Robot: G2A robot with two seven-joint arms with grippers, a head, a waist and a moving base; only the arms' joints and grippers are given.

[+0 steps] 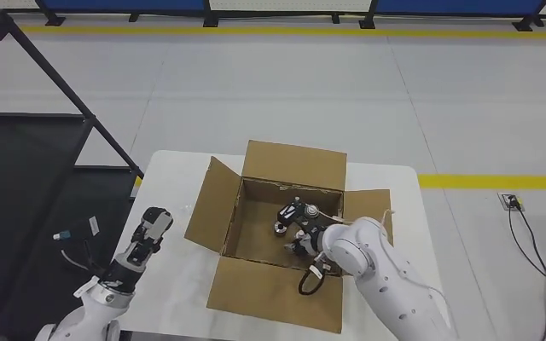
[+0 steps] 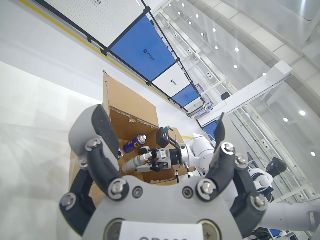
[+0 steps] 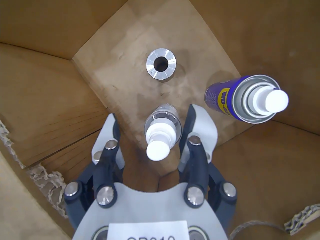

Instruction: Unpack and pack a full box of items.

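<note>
The right arm (image 1: 384,273) bends in over the near right corner of the cardboard box (image 1: 256,294), its wrist angled down toward the box floor. The right claw (image 3: 153,118) is part-way open and straddles a clear spray bottle (image 3: 162,123) with a white nozzle. There is a clear gap between the bottle and one finger. The other finger (image 3: 197,121) is very close to it, but I cannot tell if it touches. The bottle stands upright on the box floor, and nothing is lifted.

The left arm (image 1: 119,273) is outside the box, at the left side of the table. The left claw (image 1: 153,226) is raised and angled toward the box, spread wide and holding nothing.

Inside the box, a blue spray can (image 3: 232,98) stands just beside the bottle. A short metal cylinder (image 3: 161,63) with a hole through its middle stands a little beyond the bottle.

The box sits mid-table with all four flaps folded out and some edges torn. The table (image 1: 171,170) is white. The floor around it is pale grey, crossed by a yellow line (image 1: 478,181). Blue panels (image 1: 119,7) run along the far side, and a black frame (image 1: 51,77) stands to the left.
</note>
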